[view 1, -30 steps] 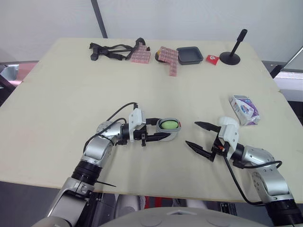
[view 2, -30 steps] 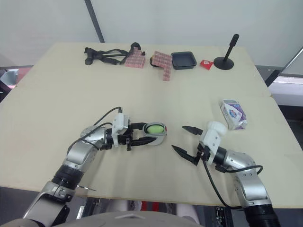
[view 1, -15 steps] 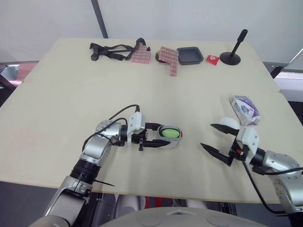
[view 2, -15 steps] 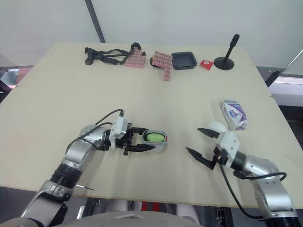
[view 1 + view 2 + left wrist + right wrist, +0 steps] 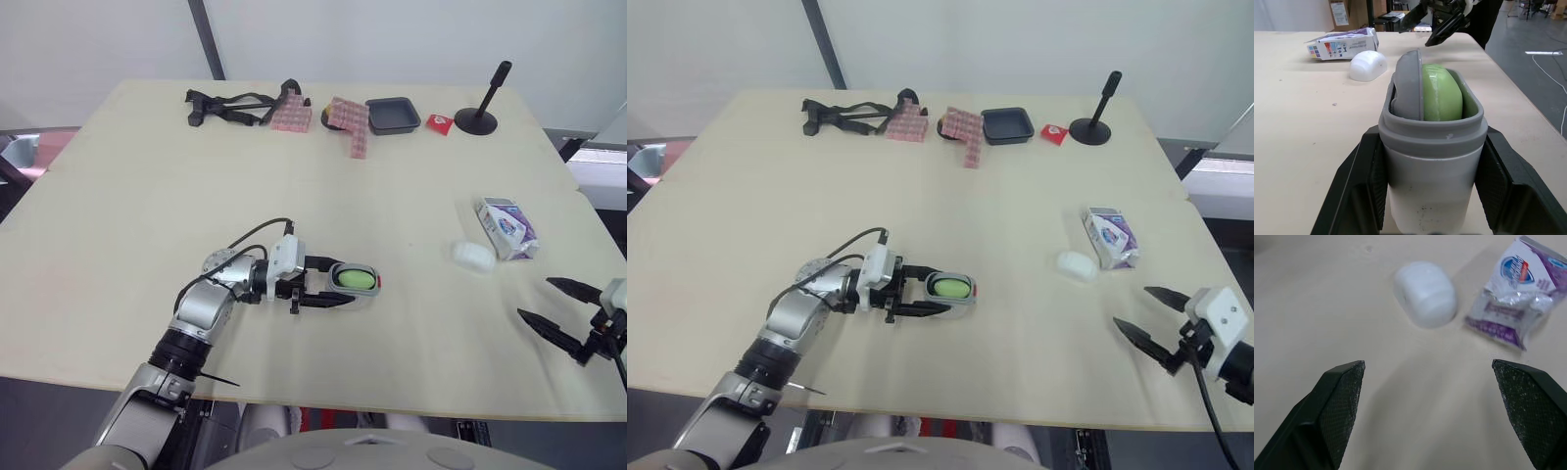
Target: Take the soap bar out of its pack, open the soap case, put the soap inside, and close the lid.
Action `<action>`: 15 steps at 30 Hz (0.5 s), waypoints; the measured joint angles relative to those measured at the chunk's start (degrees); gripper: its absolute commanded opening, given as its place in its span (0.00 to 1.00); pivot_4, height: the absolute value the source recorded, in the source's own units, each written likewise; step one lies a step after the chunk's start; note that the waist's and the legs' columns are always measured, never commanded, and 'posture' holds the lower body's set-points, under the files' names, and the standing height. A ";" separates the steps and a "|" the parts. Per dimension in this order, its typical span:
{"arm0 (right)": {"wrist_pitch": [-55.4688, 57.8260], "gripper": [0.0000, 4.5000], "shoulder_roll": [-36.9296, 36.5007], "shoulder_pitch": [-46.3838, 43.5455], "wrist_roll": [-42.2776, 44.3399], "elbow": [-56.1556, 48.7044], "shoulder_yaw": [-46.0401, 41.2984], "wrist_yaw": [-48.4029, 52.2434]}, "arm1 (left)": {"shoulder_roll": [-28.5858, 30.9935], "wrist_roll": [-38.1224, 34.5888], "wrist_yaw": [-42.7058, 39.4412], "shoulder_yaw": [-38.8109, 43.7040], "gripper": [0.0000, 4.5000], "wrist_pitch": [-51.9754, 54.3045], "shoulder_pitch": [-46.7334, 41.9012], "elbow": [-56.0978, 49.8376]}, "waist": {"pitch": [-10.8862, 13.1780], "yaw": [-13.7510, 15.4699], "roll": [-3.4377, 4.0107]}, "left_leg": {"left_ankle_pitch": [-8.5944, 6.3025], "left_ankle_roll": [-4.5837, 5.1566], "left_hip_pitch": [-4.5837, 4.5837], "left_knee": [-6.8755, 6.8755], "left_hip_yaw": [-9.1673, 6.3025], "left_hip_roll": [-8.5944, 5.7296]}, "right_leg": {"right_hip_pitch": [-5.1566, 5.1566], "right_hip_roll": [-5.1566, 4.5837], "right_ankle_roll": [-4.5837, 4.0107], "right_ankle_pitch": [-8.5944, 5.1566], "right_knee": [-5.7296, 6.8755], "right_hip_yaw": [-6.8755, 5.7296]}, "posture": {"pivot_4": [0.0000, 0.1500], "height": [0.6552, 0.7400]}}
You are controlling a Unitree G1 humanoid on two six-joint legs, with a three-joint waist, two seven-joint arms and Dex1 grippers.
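The biggest change is on the right side: the right gripper (image 5: 1132, 307), which one second ago stood close in front of the soap case (image 5: 355, 278), has gone back to the near right edge of the table (image 5: 147, 176), and now it is well apart from the case. Its fingers are spread wide and carry nothing. With the arm out of the way, the white lid of the soap case (image 5: 472, 255) is plainly seen lying on the table ahead of this gripper's fingertips, some way off, just beside the opened purple pack (image 5: 506, 227); both seem to be at the same place as before. The left gripper (image 5: 333, 282) has shifted only a little, and it keeps the case clamped between its two fingers, one on each long side. In the left wrist view the case is open at its top. A grey piece (image 5: 1409, 83) stands on its edge inside, next to a green rounded piece; I cannot tell what the green piece is. For the task, I judge that unpacking is done and the case is open, but the white lid is not yet on, and the right gripper must reach forward to it.
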 measured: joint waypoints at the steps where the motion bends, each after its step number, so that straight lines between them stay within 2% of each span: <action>1: 0.07 0.99 -0.24 -0.09 0.10 0.20 -0.06 0.17 | -0.08 0.00 0.04 -0.17 0.42 0.00 0.00 0.00 | -0.01 -0.12 0.01 | 0.01 0.01 0.01 0.00 0.00 0.00 | 0.01 0.00 0.00 0.00 0.01 0.00 | 1.00 1.00; 4: 1.50 0.99 -2.85 -0.61 0.08 1.16 -0.04 1.77 | -0.24 0.04 0.03 -0.49 0.42 0.00 -0.02 0.00 | -0.05 -0.14 0.10 | 0.01 0.04 0.01 0.00 0.00 0.01 | 0.04 -0.04 0.00 0.00 0.00 0.00 | 1.00 1.00; 9: 7.12 0.99 -12.89 -4.28 -1.37 2.96 0.74 5.73 | -0.12 0.16 0.13 -0.62 0.42 -0.01 -0.19 -0.02 | -0.08 -0.09 0.21 | 0.02 0.09 0.09 0.00 -0.04 -0.08 | 0.21 -0.04 0.00 0.00 -0.08 -0.04 | 1.00 1.00; 15: 21.14 0.99 -19.31 -17.79 -1.39 -0.08 10.49 6.02 | -0.44 0.11 0.61 -0.75 0.42 0.10 -0.41 -0.98 | -0.11 0.18 0.29 | 0.03 0.10 0.13 0.00 -0.05 -0.04 | 0.27 0.00 0.00 0.00 -0.10 -0.06 | 1.00 1.00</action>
